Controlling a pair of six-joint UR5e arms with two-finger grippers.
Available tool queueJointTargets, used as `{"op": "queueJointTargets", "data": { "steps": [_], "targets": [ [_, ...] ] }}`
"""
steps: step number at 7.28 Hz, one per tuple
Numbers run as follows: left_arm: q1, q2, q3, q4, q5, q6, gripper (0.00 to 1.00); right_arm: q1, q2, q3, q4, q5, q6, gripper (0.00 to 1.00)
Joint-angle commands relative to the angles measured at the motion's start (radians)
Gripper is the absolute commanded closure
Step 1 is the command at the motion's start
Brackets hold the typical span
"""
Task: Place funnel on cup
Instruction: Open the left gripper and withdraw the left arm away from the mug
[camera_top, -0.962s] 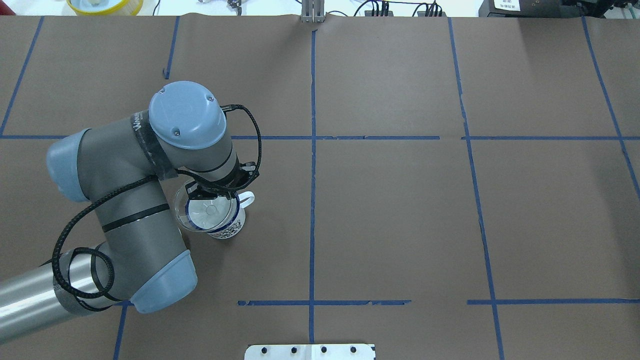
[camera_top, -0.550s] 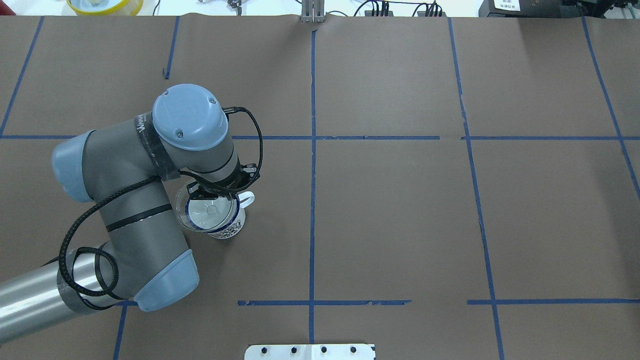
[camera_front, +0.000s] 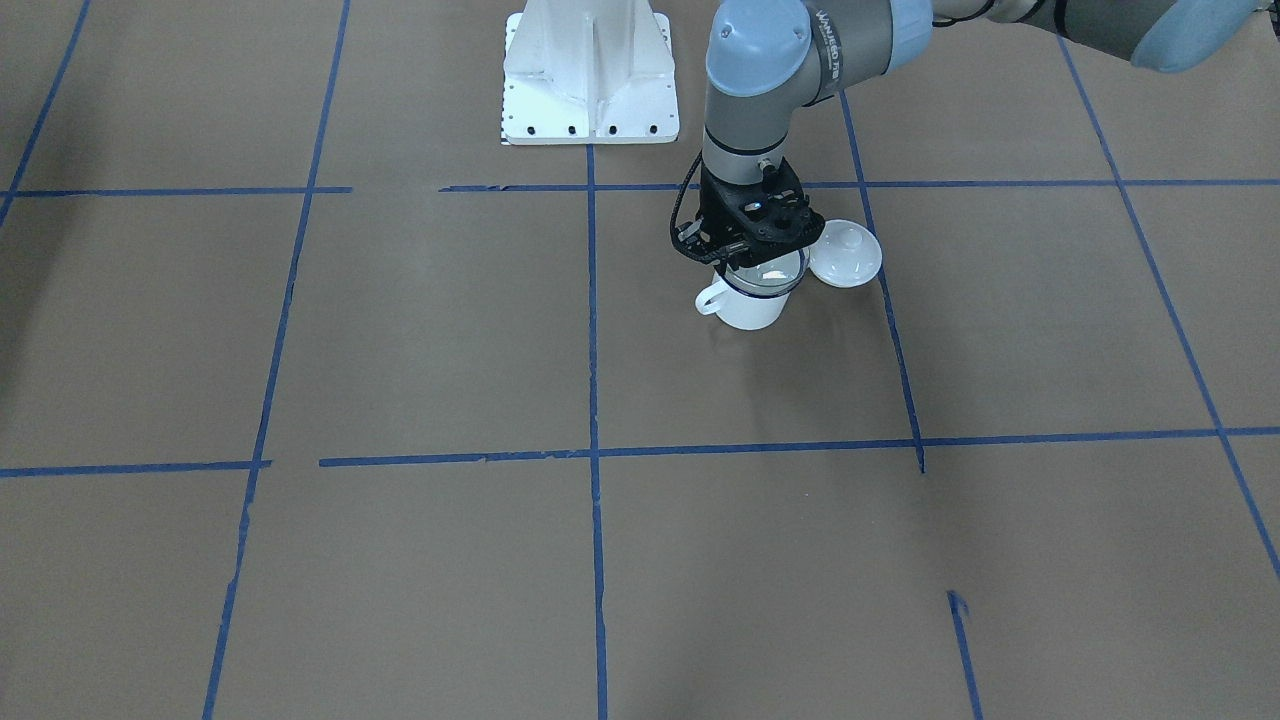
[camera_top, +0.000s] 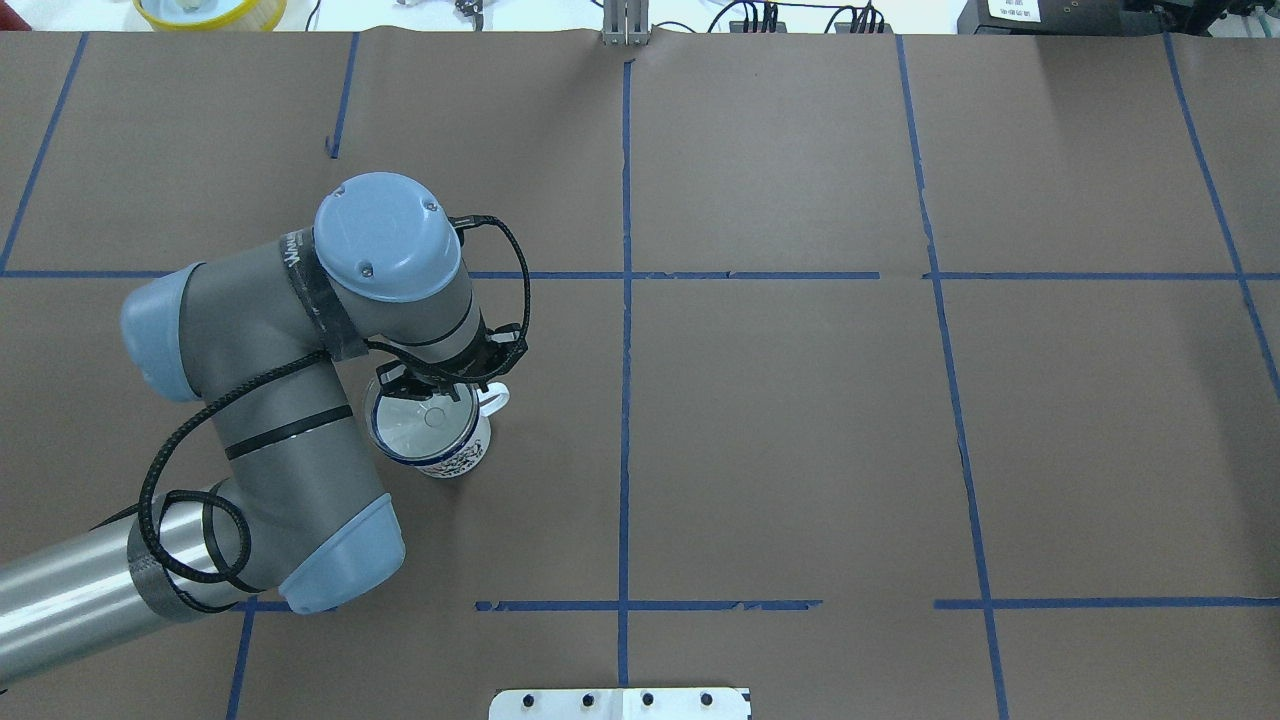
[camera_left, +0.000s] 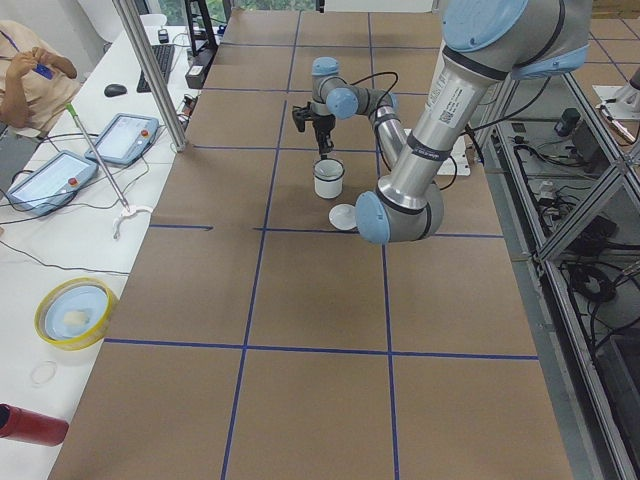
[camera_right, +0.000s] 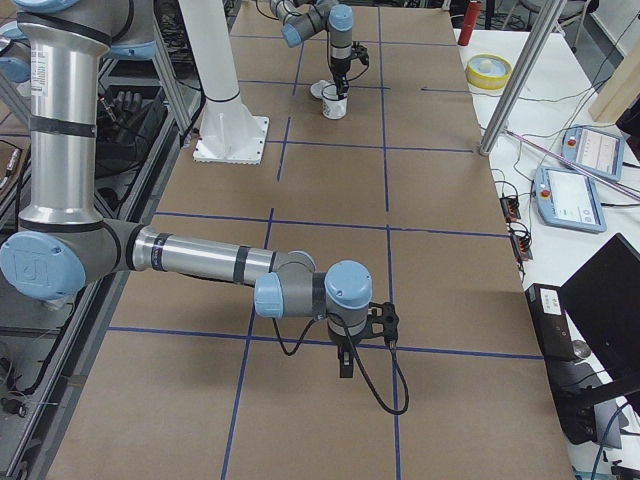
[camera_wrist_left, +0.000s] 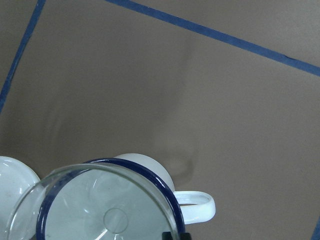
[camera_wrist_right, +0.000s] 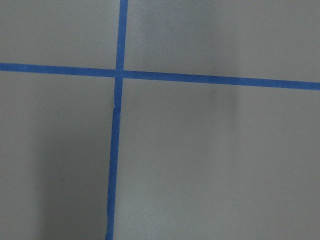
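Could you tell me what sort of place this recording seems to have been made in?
Probably a robotics lab: a paper-covered table gridded with blue tape, teach pendants on the side bench, and an operator seated beside it.

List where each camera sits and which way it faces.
Front-facing: across the table, facing the robot; left arm over the mug.
Overhead: behind the robot, looking down; left arm, funnel.
Exterior left: table's left end; left arm near.
Exterior right: right end; right arm near, right end effector.
Left wrist: down on mug, funnel.
Right wrist: brown table, blue tape.
Front-facing and left wrist share the lid.
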Motion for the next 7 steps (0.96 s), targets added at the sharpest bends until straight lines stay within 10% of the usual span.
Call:
{"op": "queueJointTargets", "data": {
  "steps": [1,3,7],
  "targets": [
    [-0.011,0.002,-0.045,0.003,0.004,0.058,0.00,0.000,0.000,0.000,0.000,0.000,0.000,0.00],
    [-0.105,0.095,-0.204,-0.002,-0.010,0.304,0.00,0.000,0.000,0.002,0.000,0.000,0.000,0.00],
    [-0.551,0.294,-0.168,-0.008,-0.271,1.107,0.00,0.000,0.000,0.000,0.000,0.000,0.000,0.00]
  ]
}}
